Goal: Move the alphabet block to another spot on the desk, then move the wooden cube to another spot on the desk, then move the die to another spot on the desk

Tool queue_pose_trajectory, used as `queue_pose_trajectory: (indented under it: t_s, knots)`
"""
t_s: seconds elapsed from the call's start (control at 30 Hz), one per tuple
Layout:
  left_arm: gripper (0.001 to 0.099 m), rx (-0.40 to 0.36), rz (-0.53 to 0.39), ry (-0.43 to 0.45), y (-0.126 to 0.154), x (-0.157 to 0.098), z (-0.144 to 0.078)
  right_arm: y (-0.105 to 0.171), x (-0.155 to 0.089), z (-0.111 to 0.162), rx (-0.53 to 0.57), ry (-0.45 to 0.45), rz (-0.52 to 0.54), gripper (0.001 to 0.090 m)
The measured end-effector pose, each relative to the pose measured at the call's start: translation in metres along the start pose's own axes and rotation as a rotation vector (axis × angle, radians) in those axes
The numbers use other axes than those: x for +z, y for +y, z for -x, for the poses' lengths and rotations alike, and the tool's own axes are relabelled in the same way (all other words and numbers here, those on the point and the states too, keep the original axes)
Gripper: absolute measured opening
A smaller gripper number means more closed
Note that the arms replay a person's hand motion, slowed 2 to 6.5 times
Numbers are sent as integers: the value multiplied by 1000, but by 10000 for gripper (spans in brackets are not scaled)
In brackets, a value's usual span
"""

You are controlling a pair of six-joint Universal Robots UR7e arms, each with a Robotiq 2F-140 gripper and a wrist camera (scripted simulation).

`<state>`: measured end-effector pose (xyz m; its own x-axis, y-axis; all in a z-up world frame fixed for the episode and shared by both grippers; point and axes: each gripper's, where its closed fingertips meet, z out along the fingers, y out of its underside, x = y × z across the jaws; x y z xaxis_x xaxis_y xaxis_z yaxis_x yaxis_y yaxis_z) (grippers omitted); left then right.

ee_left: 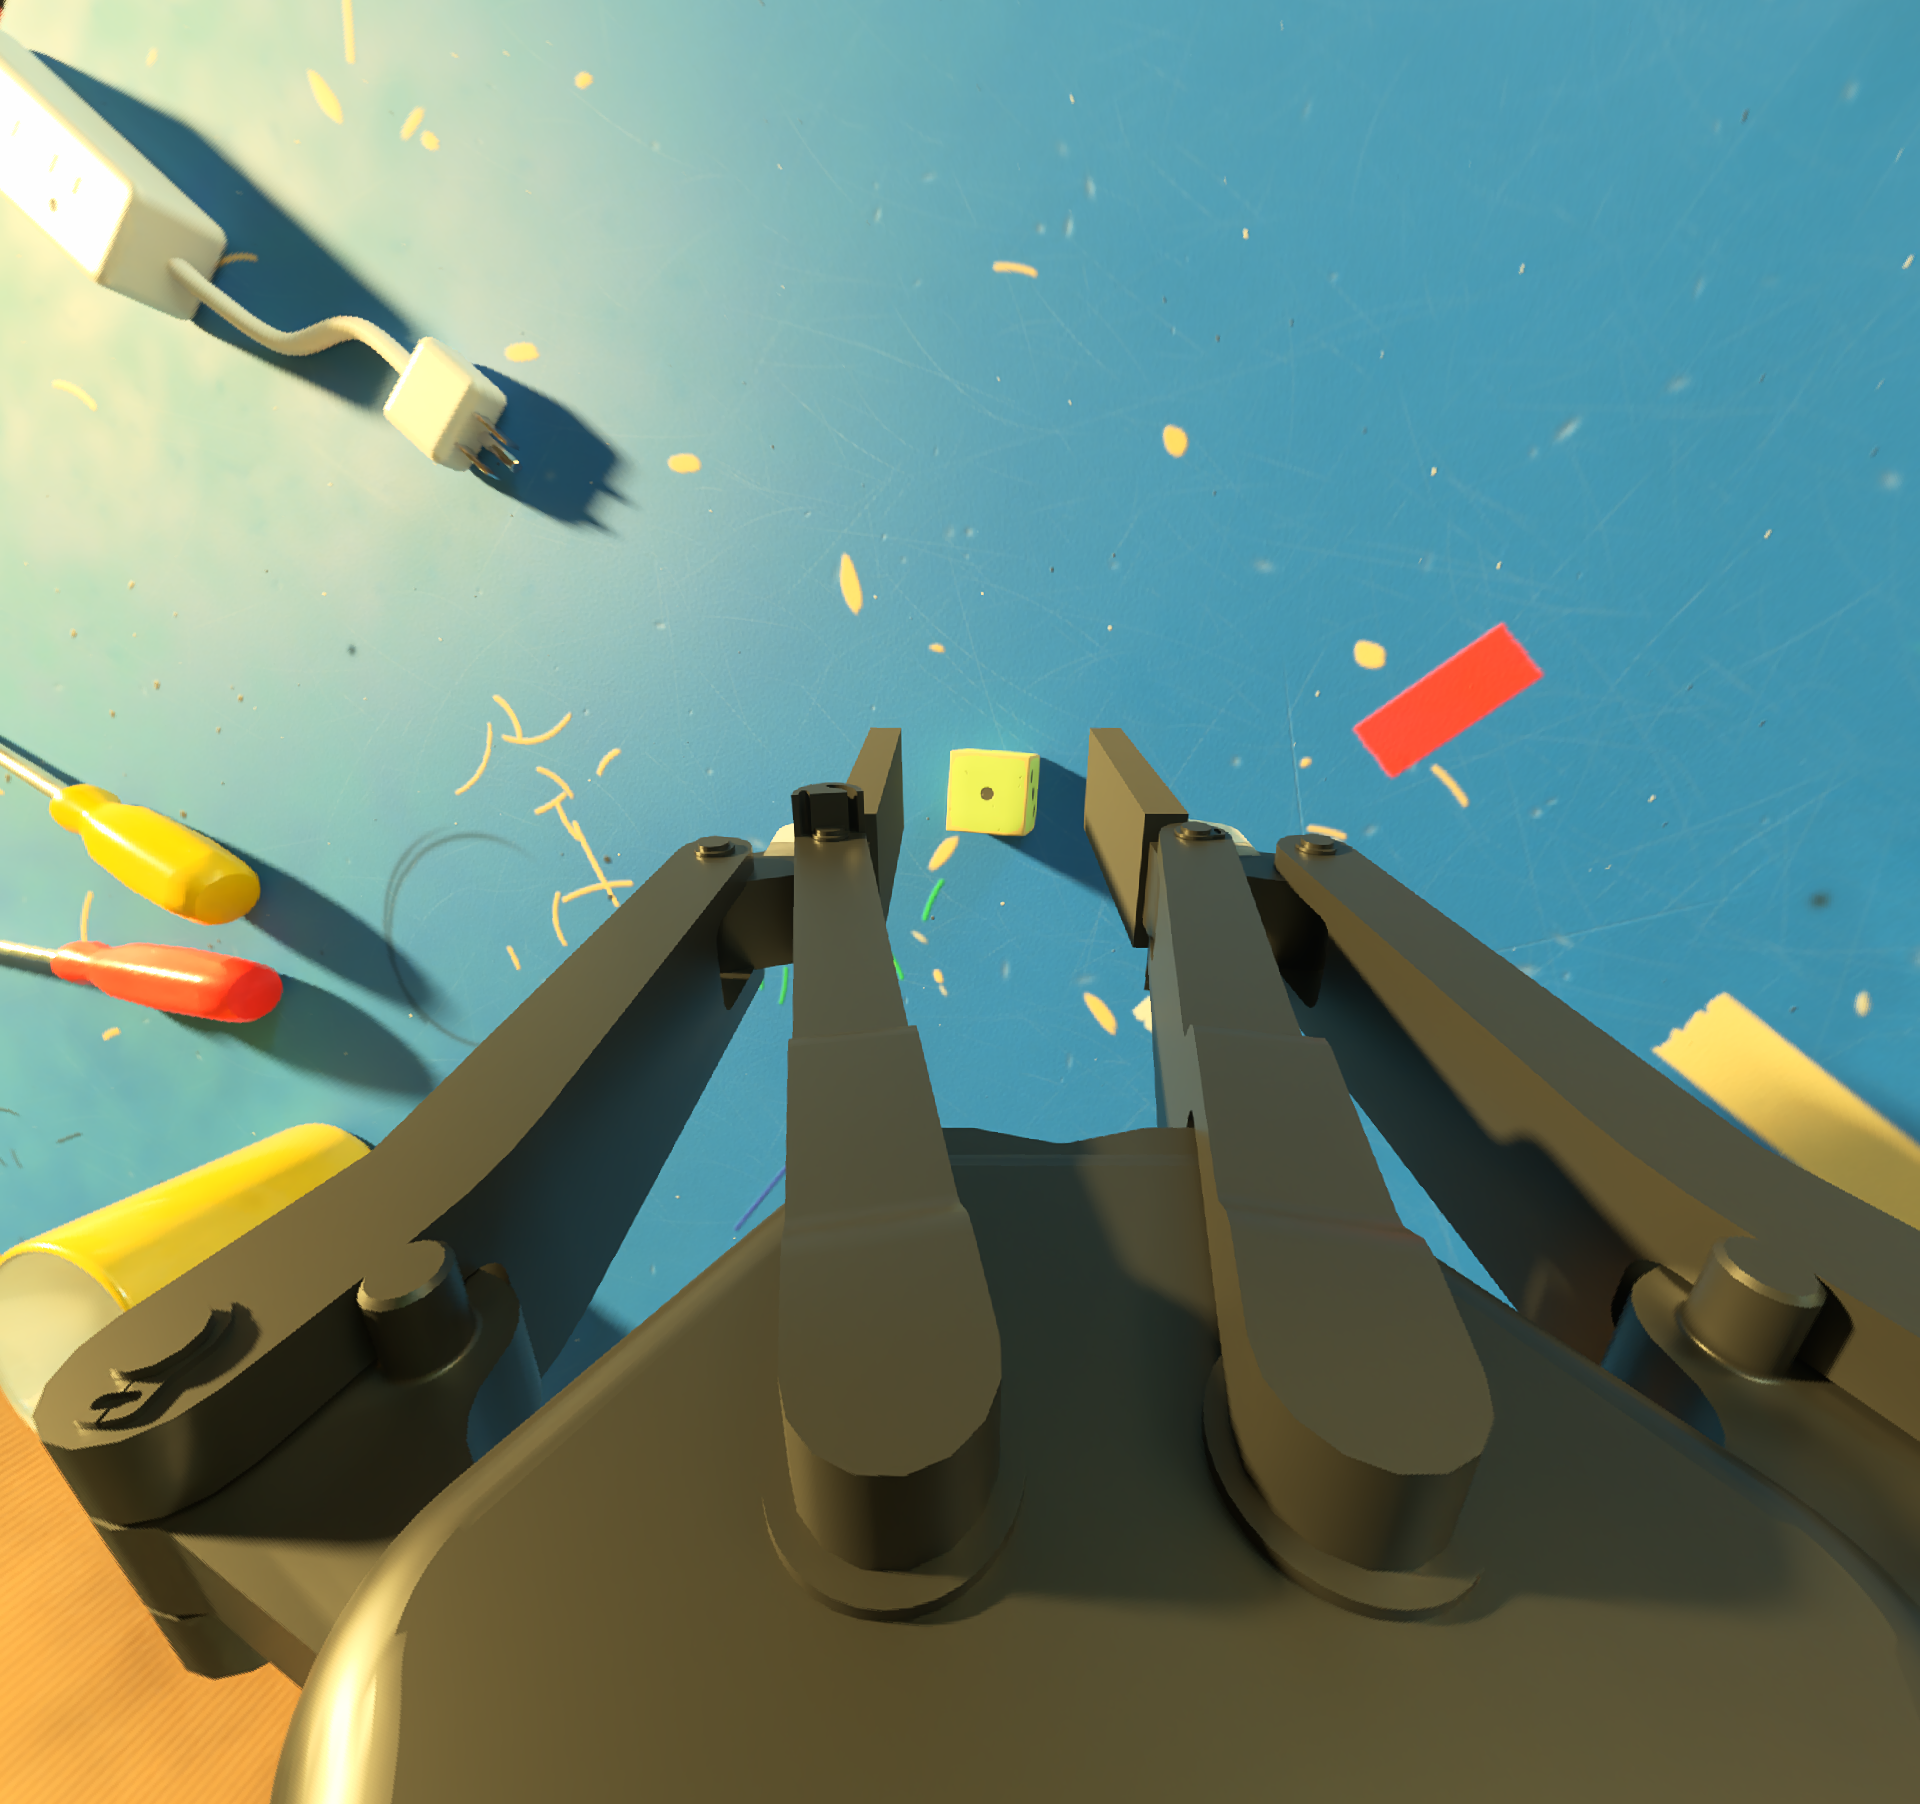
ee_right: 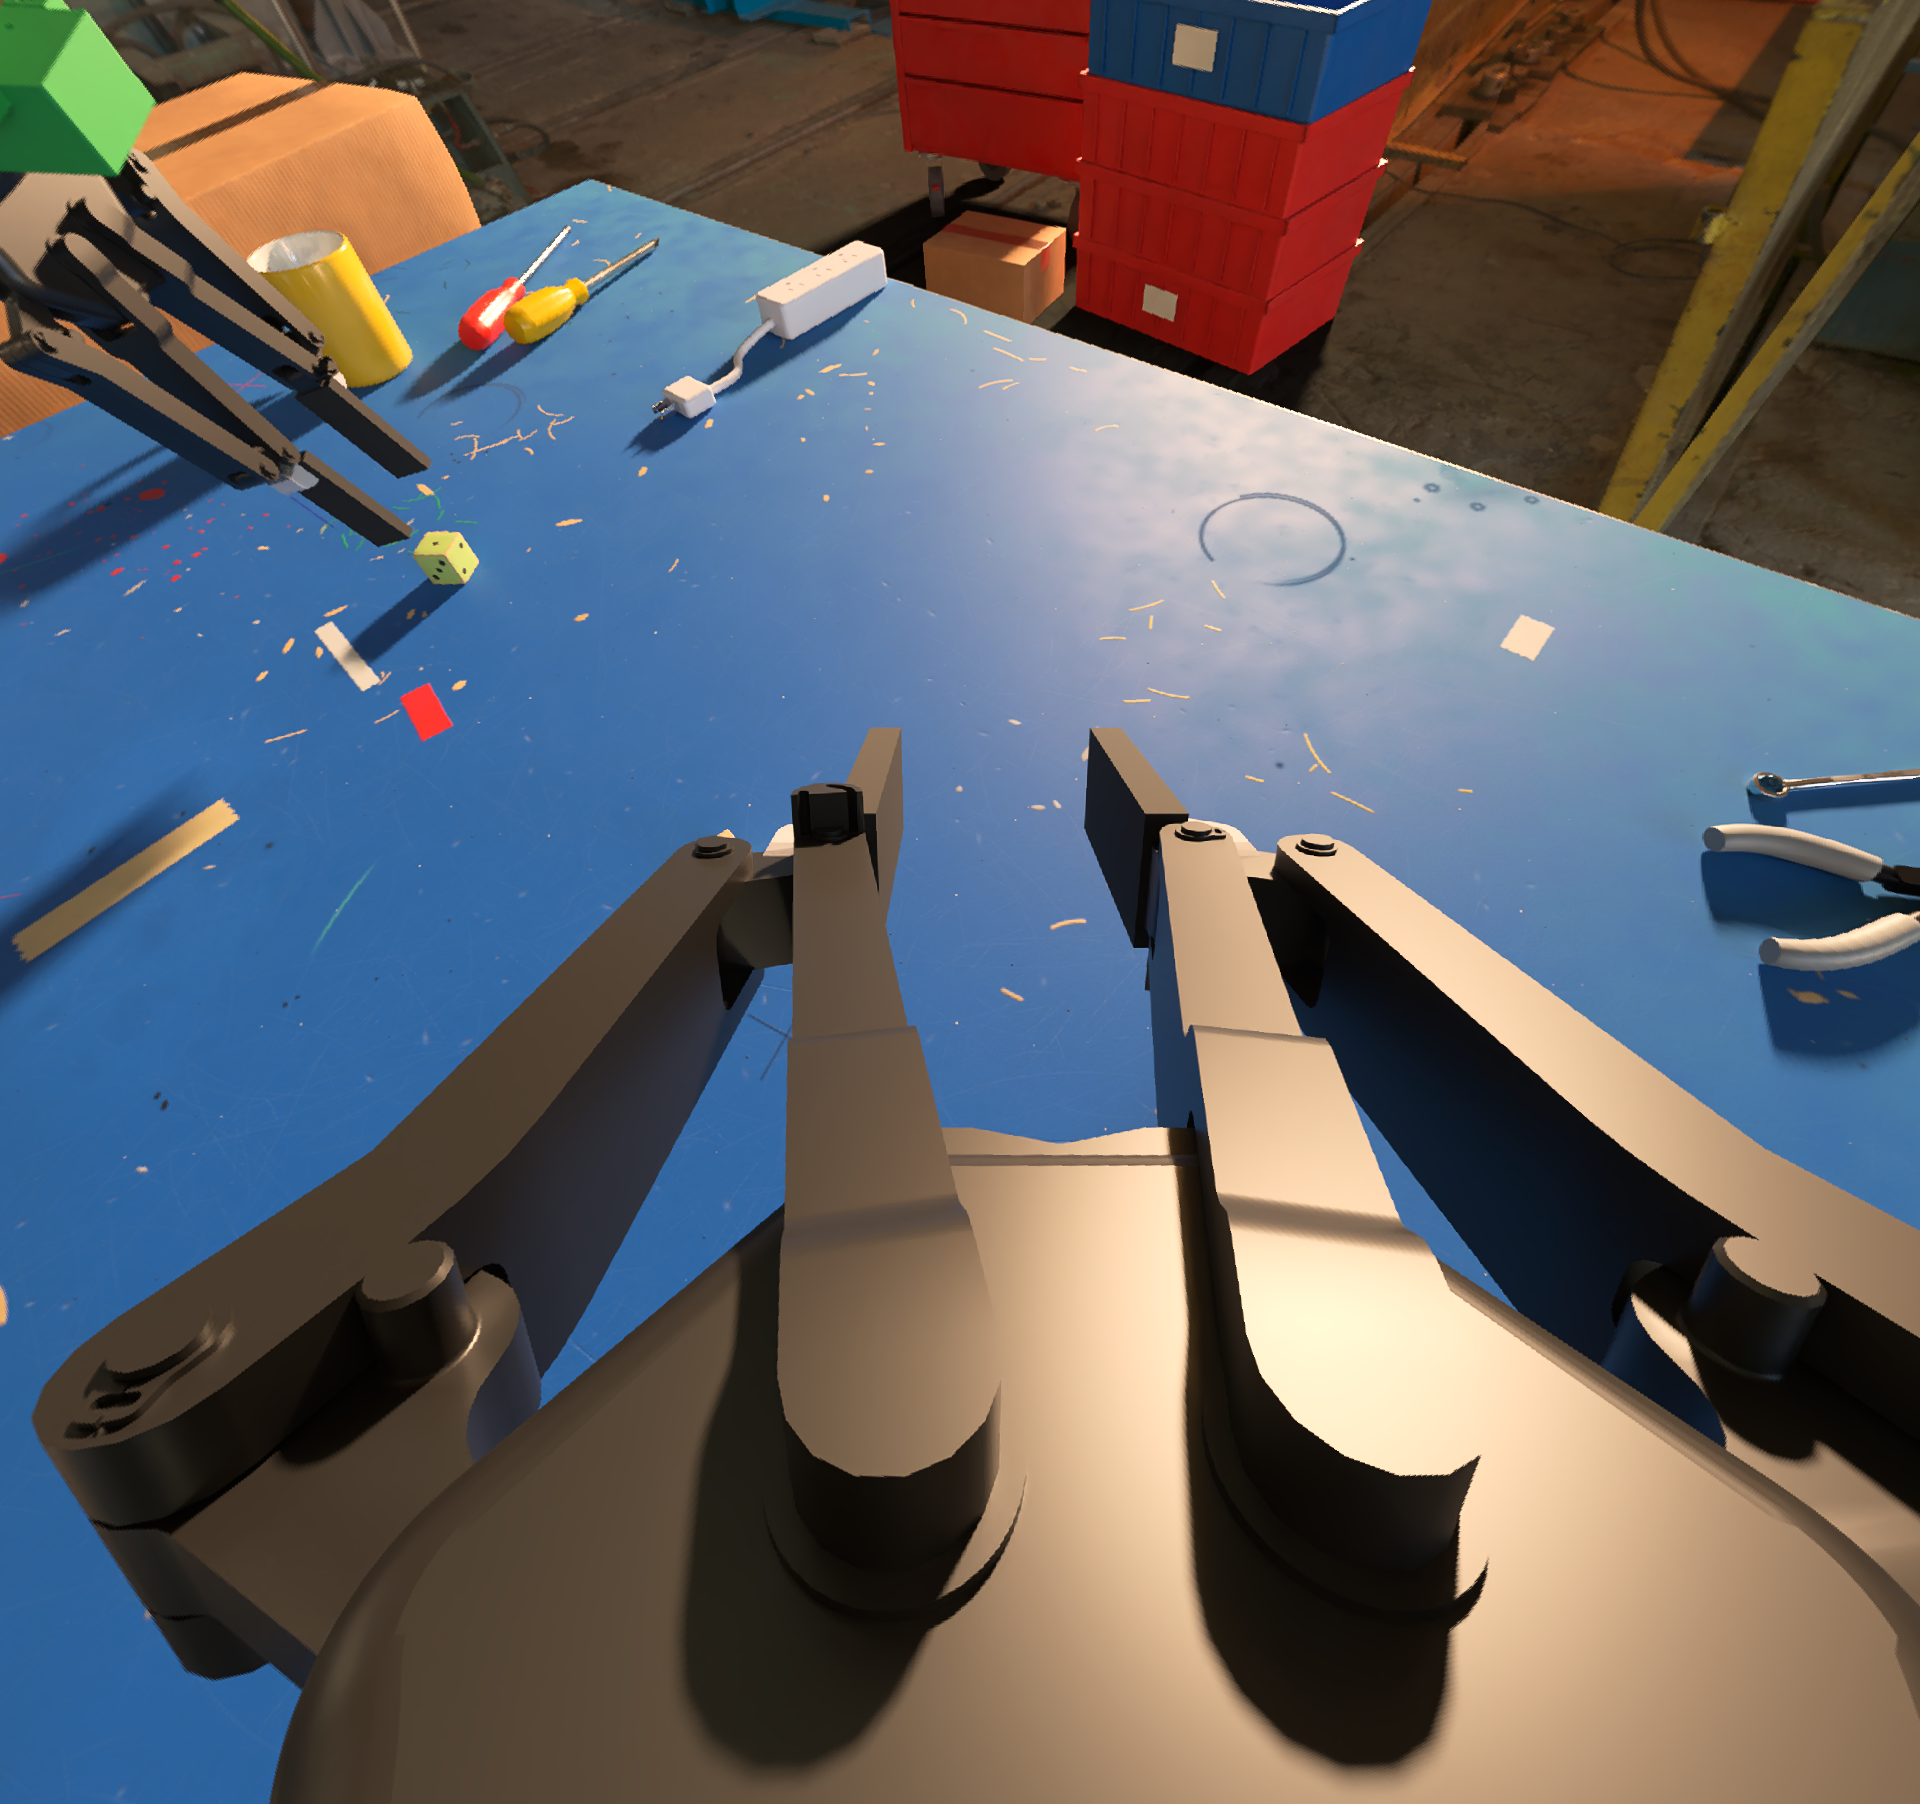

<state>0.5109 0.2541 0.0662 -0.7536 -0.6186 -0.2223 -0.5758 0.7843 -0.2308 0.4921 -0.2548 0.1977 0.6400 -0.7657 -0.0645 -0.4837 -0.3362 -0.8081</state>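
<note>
A small yellow die (ee_left: 989, 792) with dark pips lies on the blue desk (ee_left: 1143, 300). My left gripper (ee_left: 992, 767) is open above it, and the die shows between the two fingertips. In the right wrist view the die (ee_right: 447, 556) sits just past the left gripper's fingertips (ee_right: 364, 507), apart from them. My right gripper (ee_right: 992, 767) is open and empty over the middle of the desk (ee_right: 935, 559). No alphabet block or wooden cube shows in either view.
A white power strip (ee_right: 821, 289) with plug (ee_left: 447, 404), two screwdrivers (ee_left: 156, 855) (ee_left: 166, 980) and a yellow cylinder (ee_right: 332, 305) lie on the left. Red tape (ee_left: 1446, 700) and tan tape (ee_right: 125, 876) are stuck flat. Pliers (ee_right: 1818, 897) and a wrench (ee_right: 1829, 780) lie right. Crates (ee_right: 1226, 144) stand beyond the desk.
</note>
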Motion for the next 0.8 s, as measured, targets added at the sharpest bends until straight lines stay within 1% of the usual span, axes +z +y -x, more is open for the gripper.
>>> queue_pose_trajectory:
  t_s: [0.17, 0.4, 0.57, 0.8]
  knots:
    - [474, 82, 58, -5, 9, 12, -1, 0, 1, 0, -1, -2, 3, 479]
    - [471, 140, 116, -5, 18, 23, -2, 1, 2, 0, 0, -3, 6, 479]
    - [471, 155, 137, 10, 20, 28, -4, 2, 3, 0, 1, -3, 10, 479]
    - [471, 149, 139, 31, 18, 33, -6, 2, 4, -1, 2, -3, 15, 479]
